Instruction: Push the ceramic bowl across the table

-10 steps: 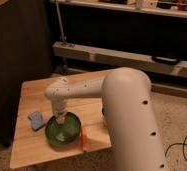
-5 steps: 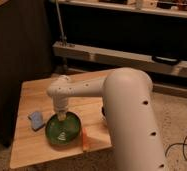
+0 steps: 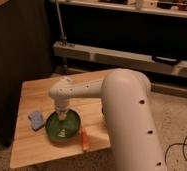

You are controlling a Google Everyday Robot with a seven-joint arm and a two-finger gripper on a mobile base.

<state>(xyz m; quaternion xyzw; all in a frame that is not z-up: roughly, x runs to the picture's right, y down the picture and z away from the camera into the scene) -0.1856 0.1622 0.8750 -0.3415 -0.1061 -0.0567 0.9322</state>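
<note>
Here the ceramic bowl [image 3: 70, 131] sits upright, mouth up, round with no long axis, lower centre of the frame near the front edge of the table [image 3: 37, 90], the gripper [image 3: 62, 116] just inside its back rim, grip state untellable, the arm [image 3: 129, 115] hiding the table's right side, grey shelf [image 3: 117, 56] behind.

The robot arm [image 3: 129, 115] was cased in smooth off-white shells — a thick, rounded segment in the foreground, dotted with a row of small dark holes; a slimmer tube joined it, marked by a few dark specks and ending in a domed joint; below that sat a short pale wrist [image 3: 62, 106] and the gripper [image 3: 60, 115], down inside the ceramic bowl [image 3: 75, 123].
</note>
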